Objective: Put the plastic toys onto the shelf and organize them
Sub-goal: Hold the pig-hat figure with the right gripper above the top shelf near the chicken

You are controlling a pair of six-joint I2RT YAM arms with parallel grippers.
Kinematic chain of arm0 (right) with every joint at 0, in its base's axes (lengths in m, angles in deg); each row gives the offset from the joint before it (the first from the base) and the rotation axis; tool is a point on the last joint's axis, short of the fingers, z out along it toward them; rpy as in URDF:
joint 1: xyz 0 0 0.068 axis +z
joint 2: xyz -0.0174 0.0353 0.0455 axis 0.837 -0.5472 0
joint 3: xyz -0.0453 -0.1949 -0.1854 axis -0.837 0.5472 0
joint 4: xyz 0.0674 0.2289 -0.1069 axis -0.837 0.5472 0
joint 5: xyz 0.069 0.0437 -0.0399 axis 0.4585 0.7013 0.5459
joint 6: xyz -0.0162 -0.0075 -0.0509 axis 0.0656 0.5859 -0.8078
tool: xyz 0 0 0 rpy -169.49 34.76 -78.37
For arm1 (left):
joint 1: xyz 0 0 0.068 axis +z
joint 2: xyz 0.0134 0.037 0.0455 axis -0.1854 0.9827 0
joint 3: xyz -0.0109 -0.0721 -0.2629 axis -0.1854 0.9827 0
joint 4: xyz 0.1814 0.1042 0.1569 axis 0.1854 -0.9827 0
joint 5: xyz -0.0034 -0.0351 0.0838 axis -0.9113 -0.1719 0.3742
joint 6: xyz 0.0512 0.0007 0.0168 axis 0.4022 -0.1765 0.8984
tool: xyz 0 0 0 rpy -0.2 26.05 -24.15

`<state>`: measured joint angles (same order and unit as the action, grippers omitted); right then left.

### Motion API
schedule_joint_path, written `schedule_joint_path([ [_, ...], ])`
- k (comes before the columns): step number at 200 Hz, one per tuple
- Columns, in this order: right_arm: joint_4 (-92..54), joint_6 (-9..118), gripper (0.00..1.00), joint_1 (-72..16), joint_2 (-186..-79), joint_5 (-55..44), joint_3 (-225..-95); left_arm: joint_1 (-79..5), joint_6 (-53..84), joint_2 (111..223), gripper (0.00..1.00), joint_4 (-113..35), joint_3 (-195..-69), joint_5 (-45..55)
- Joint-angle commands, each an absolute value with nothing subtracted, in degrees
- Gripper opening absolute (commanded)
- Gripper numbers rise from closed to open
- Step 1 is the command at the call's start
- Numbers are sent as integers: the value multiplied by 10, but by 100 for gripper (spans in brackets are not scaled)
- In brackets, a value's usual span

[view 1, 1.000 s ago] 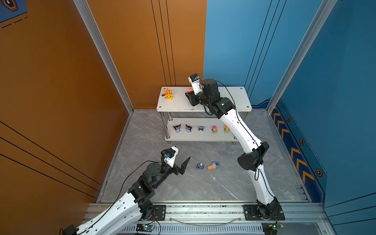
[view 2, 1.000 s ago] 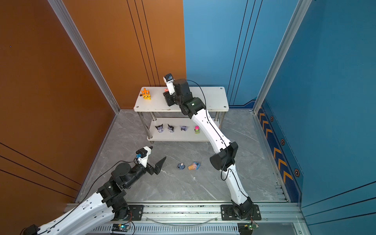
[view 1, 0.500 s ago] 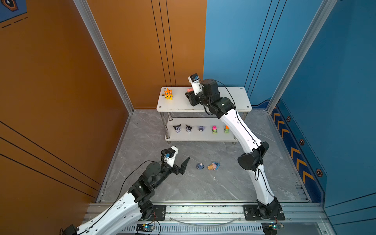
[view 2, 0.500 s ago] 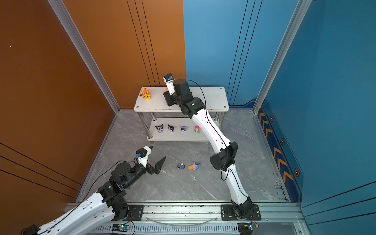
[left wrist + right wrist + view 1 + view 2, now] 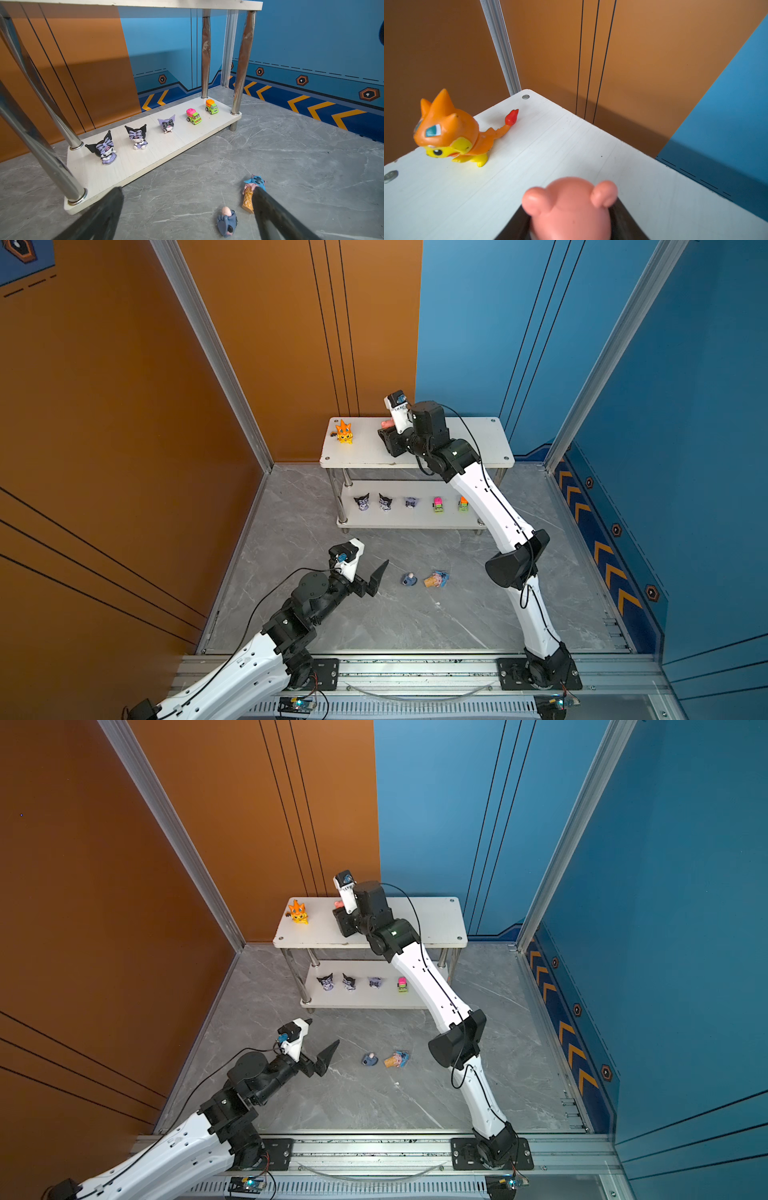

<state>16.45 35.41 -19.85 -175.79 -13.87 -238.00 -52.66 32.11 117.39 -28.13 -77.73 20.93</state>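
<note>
The right gripper (image 5: 569, 205) pinches the pink bear (image 5: 566, 191) on or just above the top of the shelf (image 5: 550, 145), near the orange spiky creature (image 5: 448, 133), so letting go before it sits flat could topple it; the left gripper (image 5: 187, 191) hangs wide open.

orange wall (image 5: 104, 427) left | blue wall (image 5: 685, 406) right | grey marbled floor (image 5: 415, 622)

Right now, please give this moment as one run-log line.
left hand: open | right hand: holds pink plastic bear over white two-tier shelf top board | floor: grey-blue donkey toy, blue cone toy
</note>
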Motion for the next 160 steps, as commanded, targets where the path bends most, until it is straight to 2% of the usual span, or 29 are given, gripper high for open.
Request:
schedule_joint_path([
  [1,176,350,52,-195,-1773,-132,-2397,-521,315,1170,98,-274,-783,198],
  [20,177,350,53,-195,-1772,-132,-2397,-521,316,1171,98,-274,-782,198],
  [36,177,350,50,-195,-1772,-133,-2397,-520,316,1171,98,-274,-782,198],
  [53,177,350,41,-195,-1772,-135,-2397,-520,316,1169,98,-274,-782,198],
  [95,179,352,37,-196,-1772,-136,-2397,-520,316,1170,98,-274,-781,198],
  [131,177,360,37,-193,-1774,-143,-2397,-519,315,1168,98,-274,-781,199],
  [160,176,360,46,-192,-1776,-145,-2397,-520,315,1165,98,-278,-780,199],
])
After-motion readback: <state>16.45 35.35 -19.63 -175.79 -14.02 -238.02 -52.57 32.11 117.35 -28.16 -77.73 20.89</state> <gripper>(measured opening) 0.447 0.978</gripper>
